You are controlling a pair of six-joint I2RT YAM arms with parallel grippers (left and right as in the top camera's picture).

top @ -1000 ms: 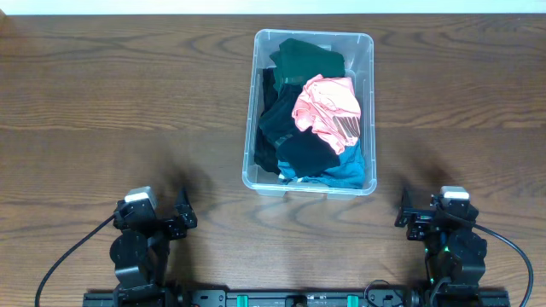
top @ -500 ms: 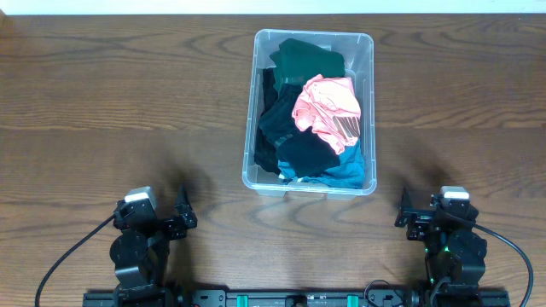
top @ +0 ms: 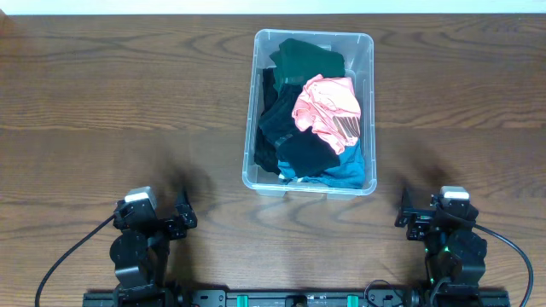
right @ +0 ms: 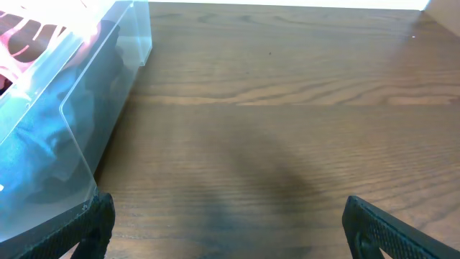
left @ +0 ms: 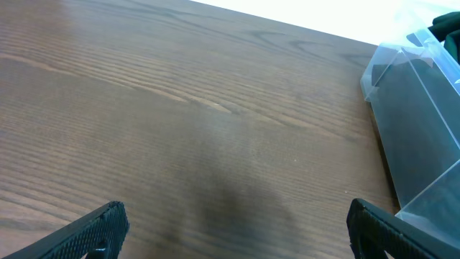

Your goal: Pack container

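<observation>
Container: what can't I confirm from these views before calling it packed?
Overhead: the container floor is hidden under the clothes; the black garments merge, so their count is unclear.
Left wrist: the container is cut off by the right edge; its hazy wall blurs the contents.
Right wrist: cut off by the left edge; only a sliver of the pink garment shows.
Both wrist views: jaws cropped to tips at the bottom corners.

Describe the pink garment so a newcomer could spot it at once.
On the dark wooden table, find the clear rectangular plastic container at top centre. Crumpled on the right of its pile lies the salmon-pink cloth garment, the only light, warm-coloured piece among darker garments.
</observation>
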